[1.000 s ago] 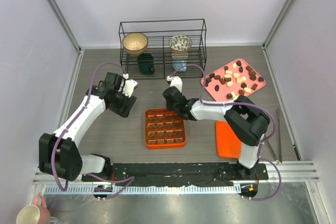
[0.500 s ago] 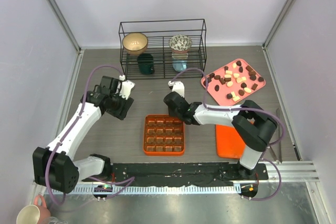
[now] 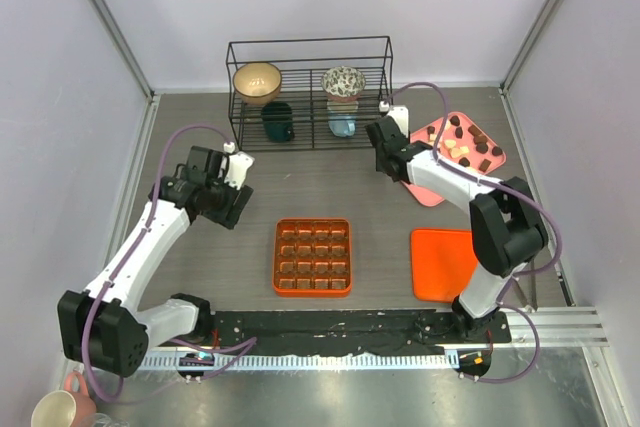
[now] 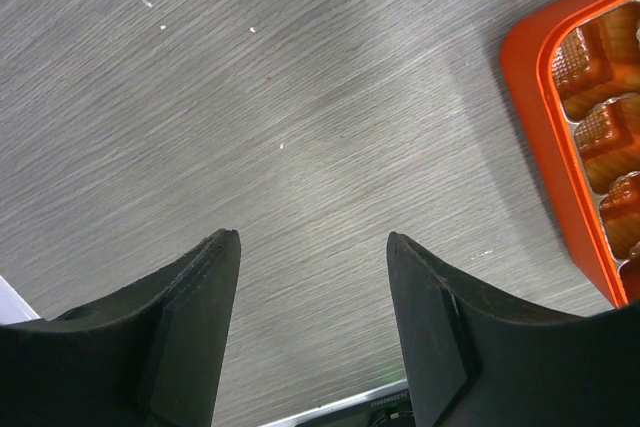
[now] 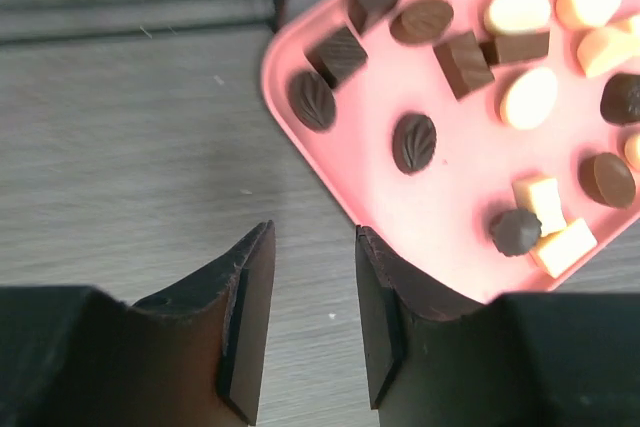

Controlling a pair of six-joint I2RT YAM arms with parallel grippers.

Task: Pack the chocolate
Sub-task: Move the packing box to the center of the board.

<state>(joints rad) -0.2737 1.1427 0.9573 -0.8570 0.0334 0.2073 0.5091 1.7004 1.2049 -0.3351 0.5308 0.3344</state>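
The chocolate point(image 5: 414, 142) lies loose on the pink tray point(image 5: 450, 197) at the far right of the bench point(image 3: 200, 267): dark leaf-stamped ovals, brown squares and cream-white pieces, scattered without touching much. The right gripper point(image 5: 313, 232) hangs over the tray's near-left corner. Its jaws stand a narrow gap apart with nothing between them, one finger above the bare bench and the other above the tray's rim. In the top view this gripper point(image 3: 385, 142) sits between the tray point(image 3: 428, 193) and the wire rack point(image 3: 310, 92) at the back.

No pieces fill the cells of the orange gridded box point(image 3: 277, 257), which rests in the middle of the bench, near the arms' bases. A flat orange lid point(image 3: 443, 264) lies to its right, apart from it.

The left gripper point(image 4: 313, 237) is released and empty, jaws wide, above bare bench just left of the box's rim point(image 4: 530, 97). From above it point(image 3: 232, 205) is seen up and to the left of the box, not touching it.
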